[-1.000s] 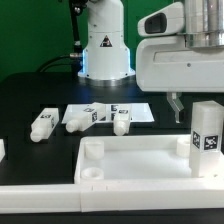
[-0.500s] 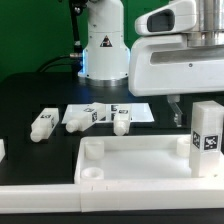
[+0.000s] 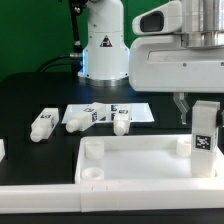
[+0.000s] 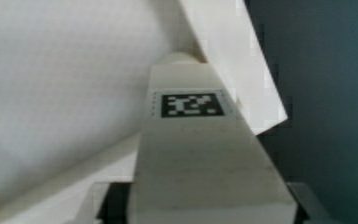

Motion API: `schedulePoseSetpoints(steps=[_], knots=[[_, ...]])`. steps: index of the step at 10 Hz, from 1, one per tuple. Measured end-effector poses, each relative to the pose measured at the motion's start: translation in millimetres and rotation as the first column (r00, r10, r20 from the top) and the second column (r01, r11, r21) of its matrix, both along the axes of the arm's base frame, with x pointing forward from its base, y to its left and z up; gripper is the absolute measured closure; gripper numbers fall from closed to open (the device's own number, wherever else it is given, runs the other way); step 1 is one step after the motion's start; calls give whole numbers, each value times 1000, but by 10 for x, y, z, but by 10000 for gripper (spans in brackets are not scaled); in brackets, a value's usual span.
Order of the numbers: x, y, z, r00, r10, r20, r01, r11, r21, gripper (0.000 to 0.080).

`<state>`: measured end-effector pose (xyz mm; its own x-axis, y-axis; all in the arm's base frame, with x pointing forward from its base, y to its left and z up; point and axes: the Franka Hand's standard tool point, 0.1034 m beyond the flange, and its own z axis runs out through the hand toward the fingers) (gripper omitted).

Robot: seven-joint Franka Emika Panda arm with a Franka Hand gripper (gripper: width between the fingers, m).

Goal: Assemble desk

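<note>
Black table and green backdrop surround the bulky white robot gripper point(image 4: 202, 205), whose jaws have drawn in from wide apart and now clamp the upright white plastic leg point(image 3: 204, 137) bearing a square tag. The leg has shifted slightly. It stands at the corner of the large white rimmed tabletop point(image 3: 130, 160) on the exterior view's right, so seating it likely comes next. Other short white legs point(image 3: 42, 122) lie loose beyond.

Black table point(image 3: 25, 95), rimmed tabletop point(image 3: 140, 160) in the foreground, loose leg point(image 3: 42, 123) behind it, marker board point(image 3: 141, 110) beside the leg
</note>
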<state>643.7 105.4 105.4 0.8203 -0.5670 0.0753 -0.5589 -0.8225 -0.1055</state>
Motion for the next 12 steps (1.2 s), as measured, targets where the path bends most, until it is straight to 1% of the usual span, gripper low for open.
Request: schedulePoseSetpoints(steps=[1, 2, 3, 5, 6, 7, 9, 10, 11, 12], knots=[[-8, -14, 3, 980, -199, -14, 199, 980, 14, 516], [-13, -46, -2, 933, -360, -20, 360, 932, 28, 516], [-21, -60, 0, 912, -409, -26, 410, 911, 39, 516], [-29, -48, -2, 861, -507, -39, 508, 860, 48, 515], [-34, -46, -4, 810, -583, -55, 586, 808, 62, 515], [-50, -37, -8, 651, -751, -110, 759, 644, 96, 514], [-49, 24, -21, 359, -914, -188, 932, 339, 130, 514], [-64, 9, -21, 310, -929, -202, 947, 283, 149, 514], [-66, -4, -20, 279, -938, -206, 956, 253, 147, 514], [-67, -3, -24, 282, -937, -206, 956, 256, 146, 480]])
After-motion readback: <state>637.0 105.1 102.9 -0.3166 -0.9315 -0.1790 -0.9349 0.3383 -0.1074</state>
